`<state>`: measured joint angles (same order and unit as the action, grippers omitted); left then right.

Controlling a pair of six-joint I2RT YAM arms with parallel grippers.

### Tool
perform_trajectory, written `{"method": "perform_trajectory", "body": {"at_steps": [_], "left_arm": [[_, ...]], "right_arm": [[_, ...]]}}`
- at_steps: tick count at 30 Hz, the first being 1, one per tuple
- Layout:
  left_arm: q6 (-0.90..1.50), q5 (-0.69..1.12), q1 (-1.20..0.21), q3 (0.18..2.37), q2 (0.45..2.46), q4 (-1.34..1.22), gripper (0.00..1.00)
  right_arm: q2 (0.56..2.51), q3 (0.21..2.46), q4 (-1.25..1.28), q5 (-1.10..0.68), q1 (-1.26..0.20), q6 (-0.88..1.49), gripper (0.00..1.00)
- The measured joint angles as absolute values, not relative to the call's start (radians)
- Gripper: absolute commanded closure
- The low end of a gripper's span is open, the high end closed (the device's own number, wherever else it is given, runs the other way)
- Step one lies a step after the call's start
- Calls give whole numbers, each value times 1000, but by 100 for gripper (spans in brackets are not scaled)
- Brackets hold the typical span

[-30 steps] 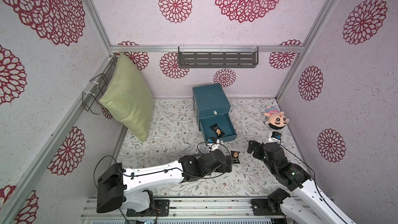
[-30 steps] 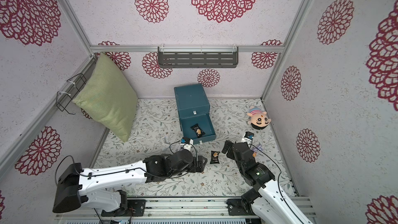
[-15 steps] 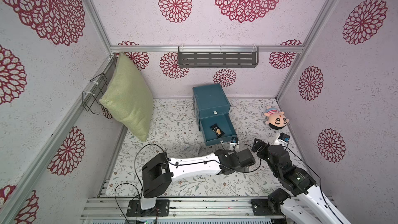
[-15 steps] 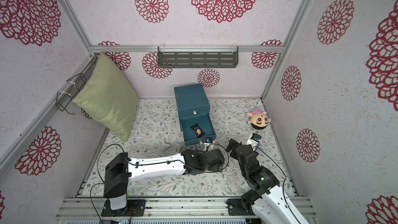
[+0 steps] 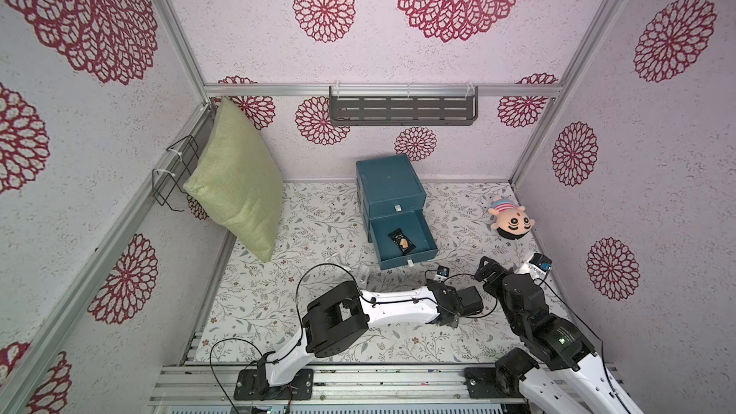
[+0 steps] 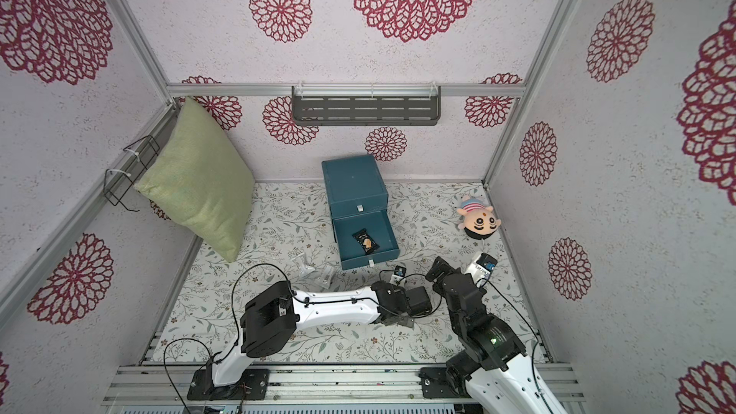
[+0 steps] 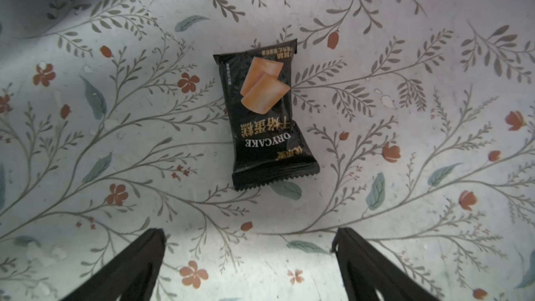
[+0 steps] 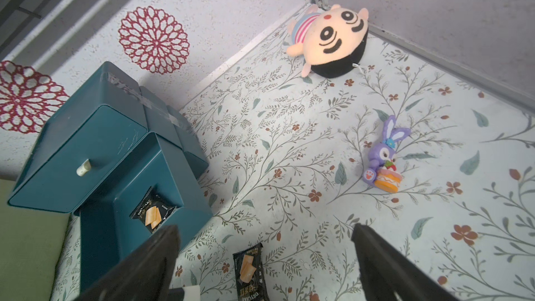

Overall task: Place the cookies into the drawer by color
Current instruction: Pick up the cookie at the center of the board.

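Both top views look steeply down from high at the front, facing the back wall, and share nearly the whole worktop (image 5: 278,296), with the drawer chest (image 5: 388,181) near its middle; the left wrist view hangs close over the worktop, looking almost straight down on a black cookie packet (image 7: 265,117); the right wrist view sits farther off and slanted, facing the plush doll (image 8: 333,41) in its corner; it shares that packet with the left wrist view, and the chest and doll with both top views.
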<state>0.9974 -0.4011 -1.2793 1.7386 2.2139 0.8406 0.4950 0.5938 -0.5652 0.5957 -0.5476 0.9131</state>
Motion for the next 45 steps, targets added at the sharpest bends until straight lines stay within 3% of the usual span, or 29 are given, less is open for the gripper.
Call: {"method": "perform_trajectory", "body": {"at_steps": [18,22,32,36,45], "left_arm": [[958,-286,-1167,1782,2298,704,9],[946,-282,-1156,1827,2326,705,15],[926,-296,-1156,1870,2357,720,52],[928,-296,-1156,1864,2355,719,62],[942,-274,-1161,1736,2279,665,64]], "right_arm": [[547,594,-659,661,-548,1050,1],[548,594,-666,662,-548,1057,1],[551,594,-660,649,-548,1053,1],[562,594,-651,642,-548,1047,1],[561,574,-599,590,-548,1007,1]]}}
